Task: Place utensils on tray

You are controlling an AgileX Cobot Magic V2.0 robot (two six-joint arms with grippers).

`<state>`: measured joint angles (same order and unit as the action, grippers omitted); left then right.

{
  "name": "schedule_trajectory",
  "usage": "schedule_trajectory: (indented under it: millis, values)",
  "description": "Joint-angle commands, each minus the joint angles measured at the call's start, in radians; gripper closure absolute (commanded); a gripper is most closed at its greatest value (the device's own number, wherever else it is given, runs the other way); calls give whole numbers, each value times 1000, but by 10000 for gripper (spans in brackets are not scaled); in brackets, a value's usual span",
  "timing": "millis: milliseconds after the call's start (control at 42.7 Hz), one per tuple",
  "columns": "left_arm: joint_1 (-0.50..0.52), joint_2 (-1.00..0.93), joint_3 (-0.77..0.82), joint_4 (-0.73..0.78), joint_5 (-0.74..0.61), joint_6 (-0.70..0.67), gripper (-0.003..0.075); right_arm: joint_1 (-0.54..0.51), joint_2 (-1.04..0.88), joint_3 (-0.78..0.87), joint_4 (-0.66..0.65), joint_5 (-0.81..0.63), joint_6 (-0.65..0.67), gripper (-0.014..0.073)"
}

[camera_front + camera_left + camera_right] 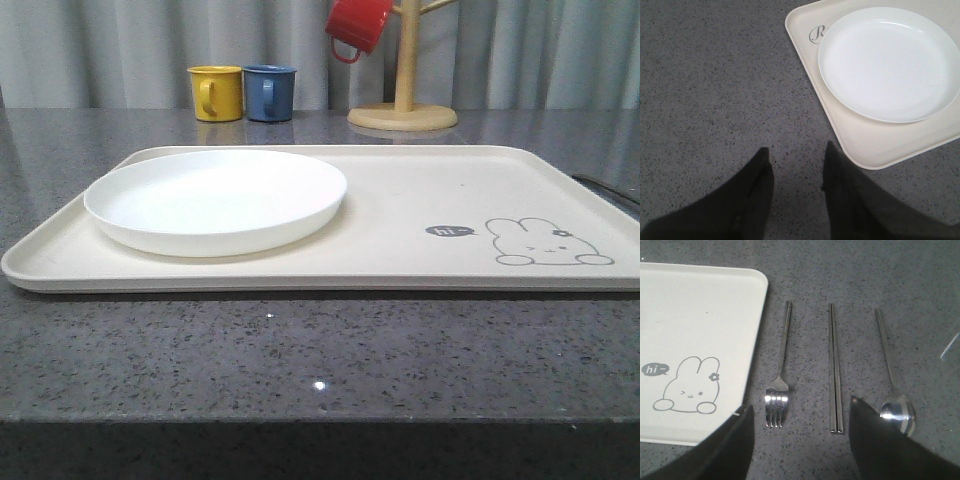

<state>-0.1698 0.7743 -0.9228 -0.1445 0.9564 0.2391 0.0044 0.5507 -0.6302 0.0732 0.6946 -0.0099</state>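
Right wrist view: right gripper [799, 440] spread, empty, hovering over dark speckled countertop [880, 275]. Shiny silver four-tined fork [779, 380], flat straight chopsticks [835, 370], oval-bowled spoon [892, 385] lie parallel beside large cream rabbit-print tray [695, 315], fork nearest. Step: first pick not begun; next move likely descent onto fork or chopsticks. Left gripper [796, 165] spread, empty, beside tray corner; round white plate [890, 60] on tray.

A round white plate [215, 200] lies empty on the near left of the grey speckled worktop [320, 350]. Far back stand a yellow mug [217, 92] and a blue mug [269, 92], touching (handles toward the camera). To their right, a red mug [357, 24] hangs from a wooden mug tree [404, 95]; grey curtains [120, 45] close the background.
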Motion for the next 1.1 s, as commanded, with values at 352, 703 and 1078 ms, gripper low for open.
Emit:
schedule_trajectory:
  millis: [352,703,1078]
  values:
    - [-9,-62,8,-12,-67,-22,482,8,49,-99,-1,50,-39,146]
    - [-9,-62,8,-12,-67,-22,482,154,383,-394,-4,354,-42,147]
    - [-9,-62,8,-12,-67,-22,482,146,799,-597,-104,429,61,147]
